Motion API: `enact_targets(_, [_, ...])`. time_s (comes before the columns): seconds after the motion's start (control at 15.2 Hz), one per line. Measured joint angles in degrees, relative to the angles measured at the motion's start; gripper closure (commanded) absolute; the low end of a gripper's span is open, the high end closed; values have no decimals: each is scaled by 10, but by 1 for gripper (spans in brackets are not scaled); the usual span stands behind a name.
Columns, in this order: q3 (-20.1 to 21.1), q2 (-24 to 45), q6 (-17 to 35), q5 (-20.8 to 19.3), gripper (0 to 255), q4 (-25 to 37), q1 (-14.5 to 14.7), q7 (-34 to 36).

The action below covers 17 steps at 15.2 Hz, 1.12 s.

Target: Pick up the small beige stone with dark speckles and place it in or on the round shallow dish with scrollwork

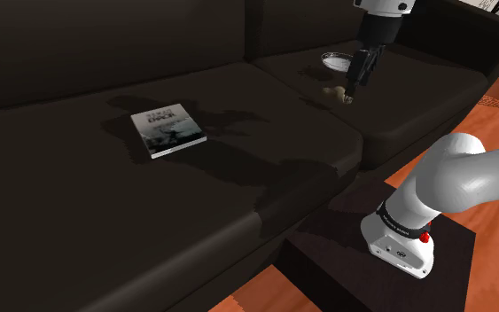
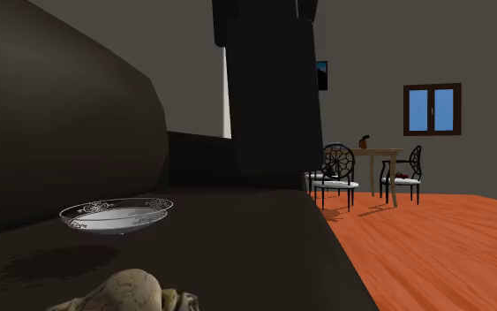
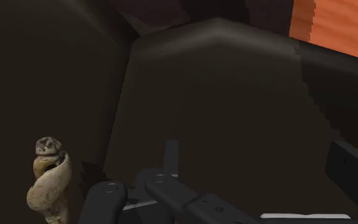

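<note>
Stone [image 3: 49, 181]: beige, knobbly, twisted like a coil, dark flecks. It lies on the smooth dark sofa cushion [image 1: 416, 93] below the gripper [image 1: 355, 81], near the shallow round dish [image 2: 118, 214] with a scrolled rim. We see the jaws apart, empty. The cushion edge drops to orange floor [image 2: 432, 247].

The gripper [image 1: 352, 92] is well above the sofa, near the gap between the cushions. The stone [image 1: 333, 91] lies on the end cushion below the gripper, on the shoulder view's left. The dish [image 1: 336, 60] sits on the same cushion, past the gripper and nearer the backrest. The book [image 1: 167, 130] lies on the next cushion, well apart from the gripper.
</note>
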Motion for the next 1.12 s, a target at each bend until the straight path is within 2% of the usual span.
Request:
enact_targets(0.4, [-32,27,51,-34,0,-16,-18,-34])
enact_targets(0.79, [-89,76,138,-85,0,-39,-48,-90])
enact_targets(1.12, [-130,135,206,-113,0,-32,-68,-127])
